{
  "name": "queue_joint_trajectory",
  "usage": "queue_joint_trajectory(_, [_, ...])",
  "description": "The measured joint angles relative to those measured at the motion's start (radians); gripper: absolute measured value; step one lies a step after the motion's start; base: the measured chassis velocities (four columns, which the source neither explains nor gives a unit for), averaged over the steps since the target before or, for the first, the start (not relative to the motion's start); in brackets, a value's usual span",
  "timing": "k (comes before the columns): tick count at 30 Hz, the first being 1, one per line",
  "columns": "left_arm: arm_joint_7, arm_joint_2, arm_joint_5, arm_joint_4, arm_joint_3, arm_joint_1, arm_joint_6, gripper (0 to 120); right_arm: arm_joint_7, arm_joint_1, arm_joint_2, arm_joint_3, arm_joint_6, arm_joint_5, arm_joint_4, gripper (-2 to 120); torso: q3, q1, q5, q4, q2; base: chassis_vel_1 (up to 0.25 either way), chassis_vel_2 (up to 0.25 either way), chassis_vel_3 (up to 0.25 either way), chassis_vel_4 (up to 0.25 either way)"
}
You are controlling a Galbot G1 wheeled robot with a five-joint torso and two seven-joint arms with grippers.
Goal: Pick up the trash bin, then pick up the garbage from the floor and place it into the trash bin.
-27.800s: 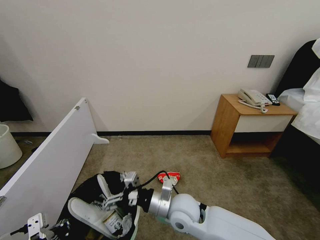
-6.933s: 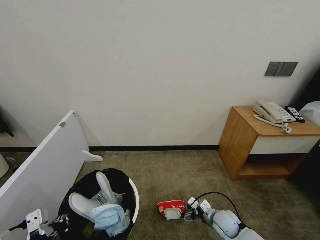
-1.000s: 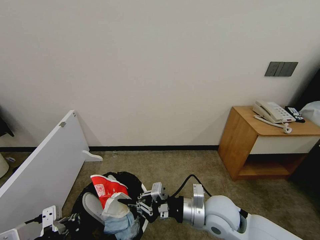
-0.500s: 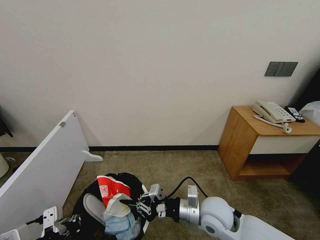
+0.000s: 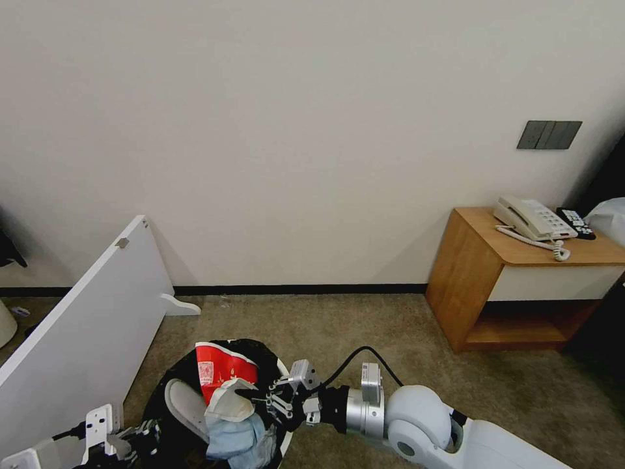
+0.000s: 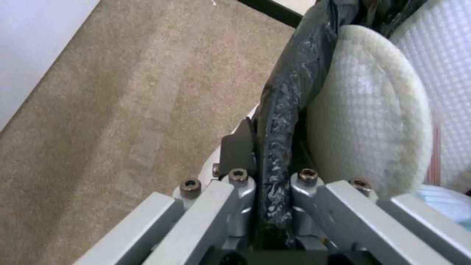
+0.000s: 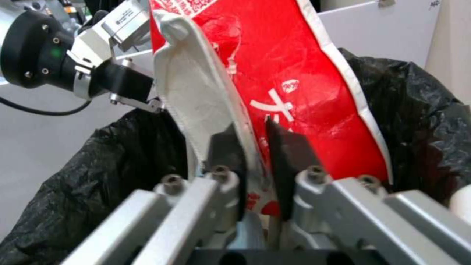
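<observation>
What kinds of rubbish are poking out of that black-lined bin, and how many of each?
In the trash bin, seen from the head view:
red-and-white packet: 1
white slipper: 1
pale-blue wad: 1
Total: 3

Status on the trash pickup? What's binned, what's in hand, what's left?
Done: the left gripper holds the trash bin by its bagged rim; a white slipper and pale-blue wad are inside.
In hand: the right gripper is shut on the red-white packet, over the bin's opening, not yet released.
Left: release the packet. No litter shows on the visible carpet.
</observation>
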Motion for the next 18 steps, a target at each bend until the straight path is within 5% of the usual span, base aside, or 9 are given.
queue_joint_trajectory(18, [-0.001,-0.001,-0.002,0.0,-0.001,-0.002,0.0,2,-0.003,-0.026,-0.025,0.017,0.01,-0.025,0.036,82,0.0,0.0,0.0,0.0,0.0,0.0,0.0,0.0,0.0])
